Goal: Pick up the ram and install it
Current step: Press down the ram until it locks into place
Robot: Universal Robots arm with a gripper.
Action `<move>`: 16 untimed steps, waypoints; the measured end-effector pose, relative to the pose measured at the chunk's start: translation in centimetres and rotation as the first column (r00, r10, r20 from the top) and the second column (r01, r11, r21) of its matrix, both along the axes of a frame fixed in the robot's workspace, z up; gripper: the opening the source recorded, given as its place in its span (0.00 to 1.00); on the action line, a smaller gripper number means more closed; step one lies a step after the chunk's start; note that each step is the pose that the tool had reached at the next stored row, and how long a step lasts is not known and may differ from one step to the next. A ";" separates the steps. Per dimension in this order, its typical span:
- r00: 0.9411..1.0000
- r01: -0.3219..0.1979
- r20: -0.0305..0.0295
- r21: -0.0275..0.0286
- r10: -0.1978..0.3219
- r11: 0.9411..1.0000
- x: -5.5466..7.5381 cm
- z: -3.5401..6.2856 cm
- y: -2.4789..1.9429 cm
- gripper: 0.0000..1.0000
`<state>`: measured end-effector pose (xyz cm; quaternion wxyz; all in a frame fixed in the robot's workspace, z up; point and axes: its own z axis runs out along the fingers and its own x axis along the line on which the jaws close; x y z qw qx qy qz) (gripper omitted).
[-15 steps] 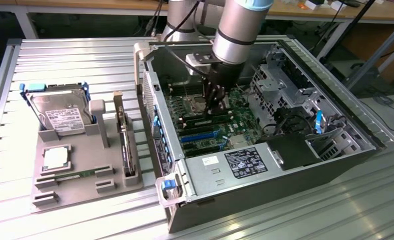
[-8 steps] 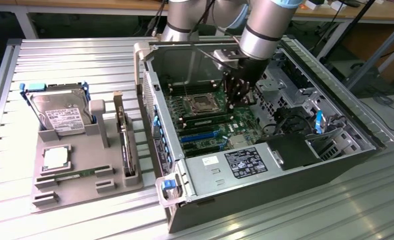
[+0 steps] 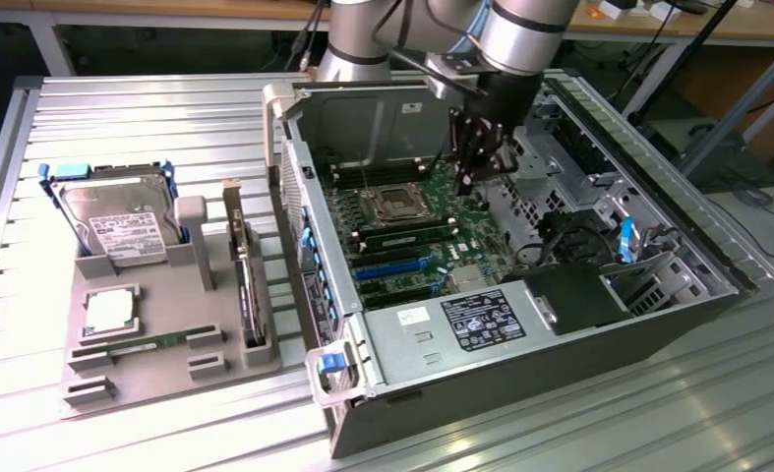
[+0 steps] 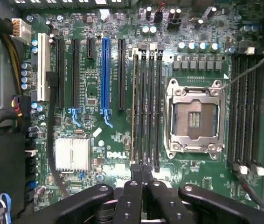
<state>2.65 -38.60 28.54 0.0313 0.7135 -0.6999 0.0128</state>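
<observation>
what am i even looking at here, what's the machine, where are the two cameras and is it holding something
The machine is a silver and grey robot arm with a black gripper at its end. One picture comes from a camera off to the side. The other comes from a camera on the arm's wrist, looking straight down past the gripper.

The arm reaches into an open grey computer case lying on a ribbed metal table. Inside is the green motherboard. A slim green memory stick sits in one of the long black slots. The gripper's fingers are closed together just at its end, gripping nothing.

Beside the case, a grey tray holds a silver hard drive, a square silver processor chip, another green stick and a dark card on edge.
</observation>
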 end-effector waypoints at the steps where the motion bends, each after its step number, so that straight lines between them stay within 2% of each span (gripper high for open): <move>1: 1.000 0.004 0.002 -0.001 -0.004 1.000 0.0 0.75 0.15 0.10; 2: 1.000 0.006 0.002 -0.004 -0.006 1.000 0.0 1.69 0.41 0.10; 3: 1.000 0.008 0.002 -0.007 -0.008 1.000 0.0 3.07 0.71 0.10; 4: 1.000 0.009 0.002 -0.007 -0.009 1.000 0.0 3.39 0.73 0.10; 16: 1.000 0.010 0.002 -0.007 -0.010 1.000 0.0 3.50 0.73 0.10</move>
